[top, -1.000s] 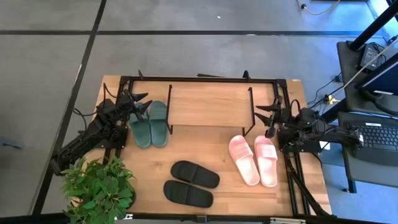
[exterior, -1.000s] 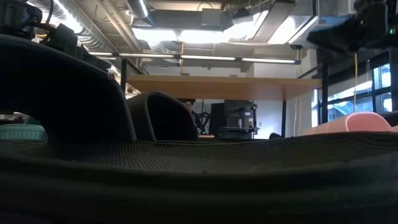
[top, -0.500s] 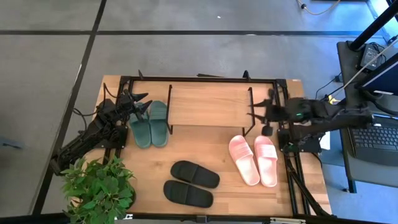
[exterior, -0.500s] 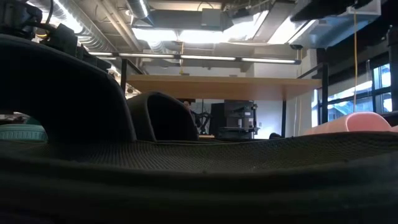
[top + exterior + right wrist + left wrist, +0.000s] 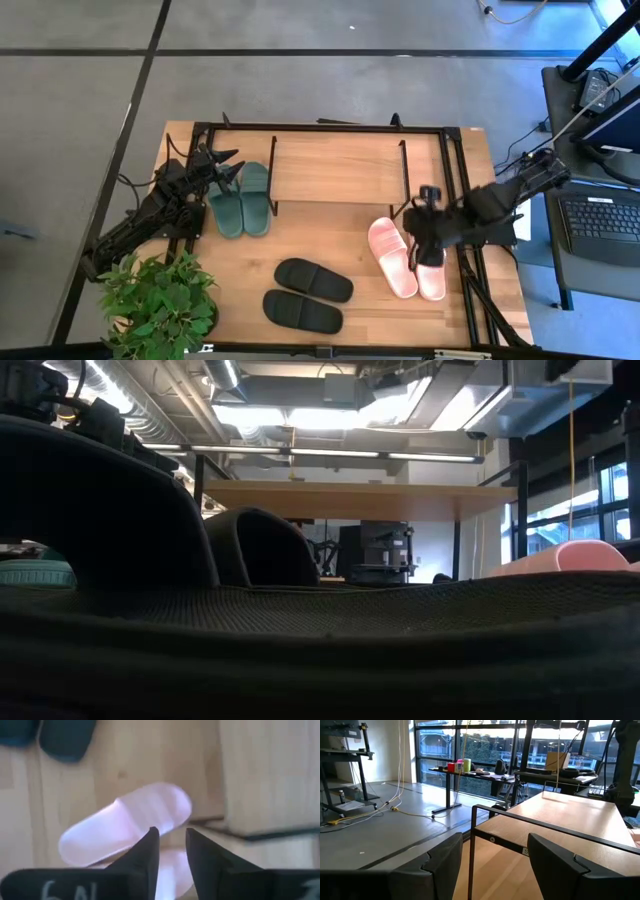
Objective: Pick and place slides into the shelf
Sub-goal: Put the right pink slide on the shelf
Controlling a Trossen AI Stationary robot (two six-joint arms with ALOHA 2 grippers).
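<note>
The light pink slides [image 5: 392,258] lie side by side on the table near the right edge, soles down. My right gripper [image 5: 420,228] hangs over their far ends with a narrow gap between its fingers; in the right wrist view [image 5: 169,851] one pink slide [image 5: 125,827] lies below the fingertips, untouched. The dark green slides [image 5: 241,199] rest on the table just left of the shelf. My left gripper [image 5: 226,171] is open beside them, empty. The black slides [image 5: 313,281] lie at the table's near middle.
A potted plant [image 5: 160,300] stands at the near left corner. In the low view a black slide [image 5: 300,630] fills most of the picture, with a pink slide [image 5: 590,555] at the right. The shelf's top is bare wood.
My right gripper has swung from the shelf's right end toward the table's near edge and a little left, tipping down, and now hangs over the pink slides. The slides have stayed where they were.
</note>
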